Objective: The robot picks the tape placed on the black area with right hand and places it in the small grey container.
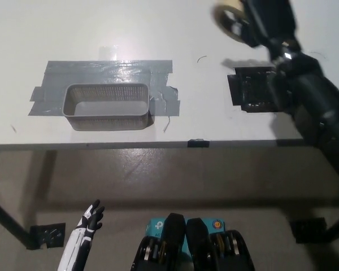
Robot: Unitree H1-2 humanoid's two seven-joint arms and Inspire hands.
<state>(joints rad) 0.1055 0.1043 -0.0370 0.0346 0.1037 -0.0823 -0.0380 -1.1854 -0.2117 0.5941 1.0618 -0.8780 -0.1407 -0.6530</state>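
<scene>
A beige roll of tape (228, 20) is held off the table near the picture's top, gripped by my black right hand (265, 20), which is shut on it. Below it lies the bare black area (253, 90) on the white table, partly covered by my right forearm. The small grey container (107, 106), a mesh-walled rectangular basket, stands far to the left on a patch of grey tape, with nothing visible inside. My white left hand (89, 221) rests low at the lower left, below the table edge, fingers spread and holding nothing.
Grey duct tape strips (107, 72) surround the container. The white table (192, 113) ends at a front edge running across the picture's middle, with a small black marker (198, 143) on it. The floor lies below.
</scene>
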